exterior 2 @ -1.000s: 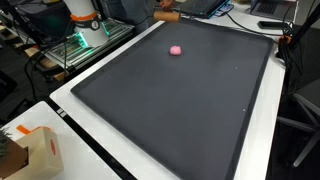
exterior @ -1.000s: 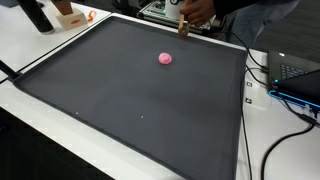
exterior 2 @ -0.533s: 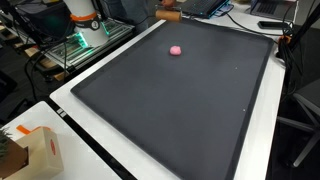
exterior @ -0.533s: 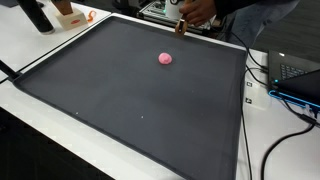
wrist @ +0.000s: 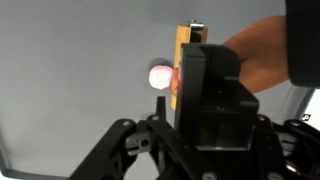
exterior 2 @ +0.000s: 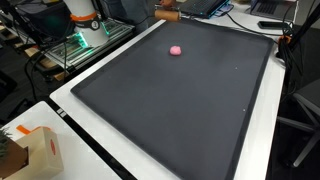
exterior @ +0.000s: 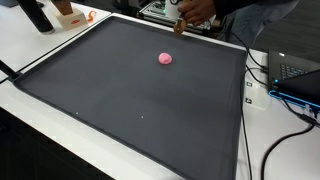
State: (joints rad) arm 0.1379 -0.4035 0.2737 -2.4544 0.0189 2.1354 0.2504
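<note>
One small yellow-brown wooden roller [wrist: 188, 55] stands up tall right beside the robot's black fingers [wrist: 210, 75] in the wrist view. The roller sits close against the side of the black part. The fingers are not pinching it; they are open, but I cannot tell how wide they are, because the black part hides the gap. A person's hand [wrist: 255, 55] is on the other side of the fingers, very near the roller.

In an exterior view the roller [exterior: 180, 28] is at the far edge of the big dark grey mat [exterior: 120, 90], and the hand [exterior: 200, 10] is just above it. In an exterior view the roller [exterior 2: 170, 15] shows as a small brown bit at the top edge of the mat [exterior 2: 180, 110].

A little round pink ball [exterior: 165, 58] lies on the mat, near the roller but not touching it. In the wrist view the ball [wrist: 160, 77] peeks out just behind the roller.

The mat covers most of the white table [exterior: 40, 60]. Black cables [exterior: 275, 130] hang off one side of the table. A small cream box with a brown plant pot [exterior 2: 42, 150] sits on a separate table, well apart from the roller.
</note>
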